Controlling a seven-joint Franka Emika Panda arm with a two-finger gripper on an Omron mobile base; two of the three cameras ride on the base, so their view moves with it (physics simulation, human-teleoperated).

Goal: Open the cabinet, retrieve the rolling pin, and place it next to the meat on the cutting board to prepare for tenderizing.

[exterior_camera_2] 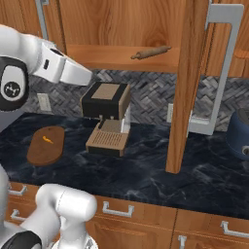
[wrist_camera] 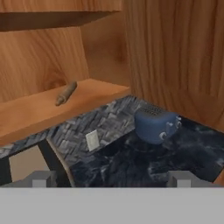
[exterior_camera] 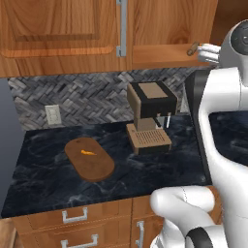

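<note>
Reddish-brown wood makes up the cabinet (exterior_camera_2: 121, 29), whose door (exterior_camera_2: 187, 87) stands swung out toward the viewer, edge-on in the right base view, with its silver bar handle (exterior_camera_2: 221, 68) on the far face. Inside, on the plain shelf (wrist_camera: 52, 107), lies the pin (exterior_camera_2: 151, 52), a small brown cylinder on its side near the shelf's front edge, angled a little.

The gripper (wrist_camera: 111, 177) has its fingertips (wrist_camera: 41, 178) set well apart, released, with nothing between them. From the hand view, the pin (wrist_camera: 65, 93) sits up and to the left of the fingertips, some way beyond them, not touched. In the left base view the pin's end (exterior_camera: 193, 49) shows just beside the arm's wrist, at the shelf's front edge.

Below, on the black marbled counter (exterior_camera: 145, 169), a dark oval board (exterior_camera: 89, 158) lies near the left end, with the tiny orange meat (exterior_camera: 88, 152) on its upper half. A coffee machine (exterior_camera: 149, 116) stands against the back wall, right of the board and apart from it. A blue toaster (wrist_camera: 155, 124) sits at the counter's far right, beyond the open door.
</note>
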